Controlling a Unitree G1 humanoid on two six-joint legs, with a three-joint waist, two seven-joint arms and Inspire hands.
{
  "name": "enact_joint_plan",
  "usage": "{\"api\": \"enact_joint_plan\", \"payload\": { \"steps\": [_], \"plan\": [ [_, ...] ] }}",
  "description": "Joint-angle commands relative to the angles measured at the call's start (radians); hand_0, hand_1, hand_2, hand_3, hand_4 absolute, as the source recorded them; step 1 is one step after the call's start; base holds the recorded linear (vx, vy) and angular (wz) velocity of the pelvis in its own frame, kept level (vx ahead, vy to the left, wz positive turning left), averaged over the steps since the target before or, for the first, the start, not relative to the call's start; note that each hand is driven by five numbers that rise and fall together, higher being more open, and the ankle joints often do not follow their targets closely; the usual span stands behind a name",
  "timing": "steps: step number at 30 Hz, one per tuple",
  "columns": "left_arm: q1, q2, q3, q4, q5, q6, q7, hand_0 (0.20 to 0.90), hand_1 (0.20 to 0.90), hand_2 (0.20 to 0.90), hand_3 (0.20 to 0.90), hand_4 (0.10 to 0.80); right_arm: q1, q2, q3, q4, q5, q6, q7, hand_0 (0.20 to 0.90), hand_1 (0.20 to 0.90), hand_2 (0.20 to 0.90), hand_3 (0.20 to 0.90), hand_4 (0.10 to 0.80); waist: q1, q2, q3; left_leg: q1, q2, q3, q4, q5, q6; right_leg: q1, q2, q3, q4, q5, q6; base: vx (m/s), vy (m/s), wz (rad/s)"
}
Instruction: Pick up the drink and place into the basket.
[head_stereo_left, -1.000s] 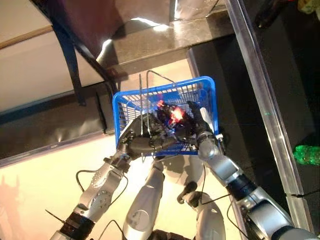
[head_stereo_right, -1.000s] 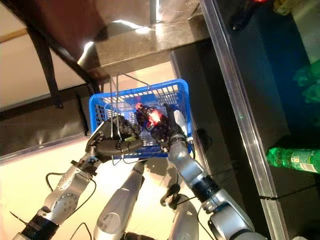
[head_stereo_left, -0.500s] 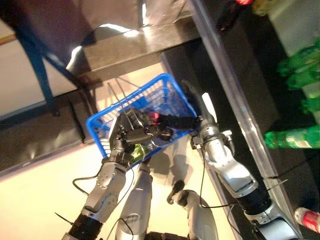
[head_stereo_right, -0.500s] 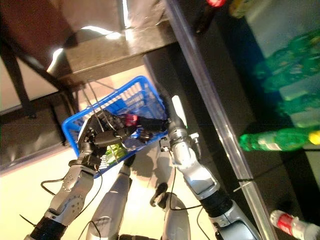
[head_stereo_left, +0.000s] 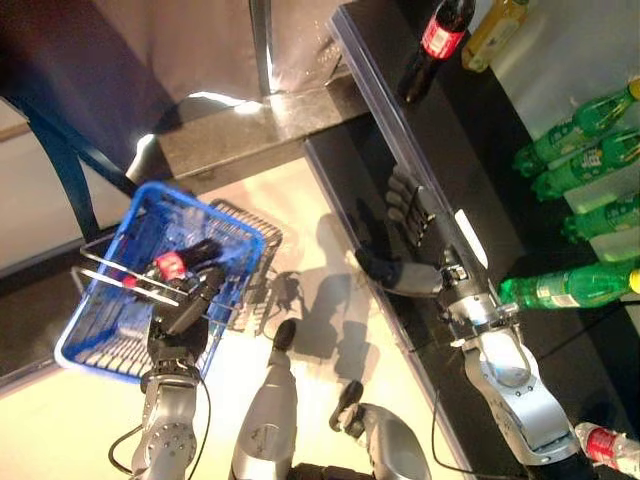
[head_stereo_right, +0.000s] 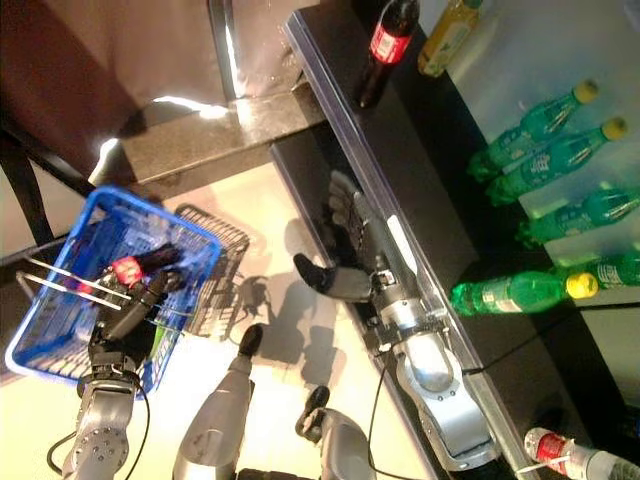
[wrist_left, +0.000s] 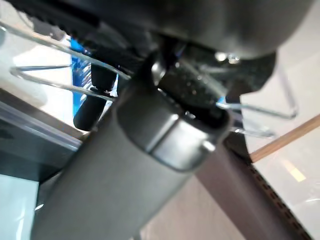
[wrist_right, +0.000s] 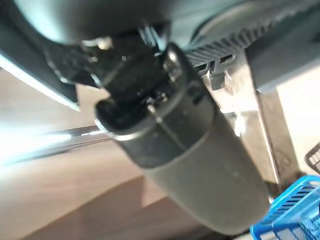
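The blue basket (head_stereo_left: 215, 210) hangs at the left, off the floor. My left hand (head_stereo_left: 183, 312) is shut on its thin wire handles (wrist_left: 55, 85). A dark drink with a red label (head_stereo_left: 172, 265) lies inside the basket; it also shows in the right eye view (head_stereo_right: 133, 268). My right hand (head_stereo_left: 405, 245) is open and empty, fingers straight, beside the front edge of the black shelf (head_stereo_left: 470, 170), apart from the basket. It also shows in the right eye view (head_stereo_right: 352, 255).
Green bottles (head_stereo_left: 575, 125) stand on the black shelf at the right, one (head_stereo_left: 560, 288) close to my right forearm. A dark cola bottle (head_stereo_left: 432, 42) and a yellow bottle (head_stereo_left: 490, 28) stand at the back. A red-labelled bottle (head_stereo_left: 605, 445) stands at the lower right.
The camera has swung right. My right hand has come out of the basket toward the shelf. The basket has dropped to the left with the drink inside.
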Motion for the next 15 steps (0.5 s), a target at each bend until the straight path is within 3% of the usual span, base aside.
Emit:
{"api": "enact_joint_plan", "payload": {
  "steps": [1,8,15],
  "plan": [
    [-0.013,0.017,0.037,-0.251,0.115,-0.254,-0.168,0.3,0.3,0.3,0.2,0.1,0.098,-0.038,-0.036,-0.012,0.107,-0.126,0.153,0.9,0.9,0.9,0.9,0.8,-0.063,0.092,-0.254,0.156,0.046,0.02,-0.05,-0.083,-0.021,-0.002,-0.011,0.057,-0.062,0.157,0.033,0.061,0.018,-0.14],
    [0.034,0.02,0.026,0.087,0.134,-0.261,-0.09,0.3,0.3,0.3,0.2,0.1,0.204,0.023,0.056,0.209,0.195,-0.058,0.328,0.9,0.9,0.9,0.9,0.8,-0.116,0.097,-0.371,0.244,0.067,0.093,-0.157,-0.064,-0.027,0.081,-0.01,0.099,-0.185,0.21,0.058,0.024,0.005,-0.25],
    [-0.037,-0.022,0.003,0.511,0.157,-0.231,-0.053,0.3,0.3,0.3,0.2,0.1,0.199,0.083,0.129,0.514,0.146,-0.078,0.311,0.9,0.9,0.9,0.9,0.8,-0.169,0.114,-0.431,0.296,0.089,0.153,-0.201,-0.065,-0.04,0.115,-0.018,0.106,-0.229,0.238,0.067,-0.022,-0.014,-0.27]
  ]
}}
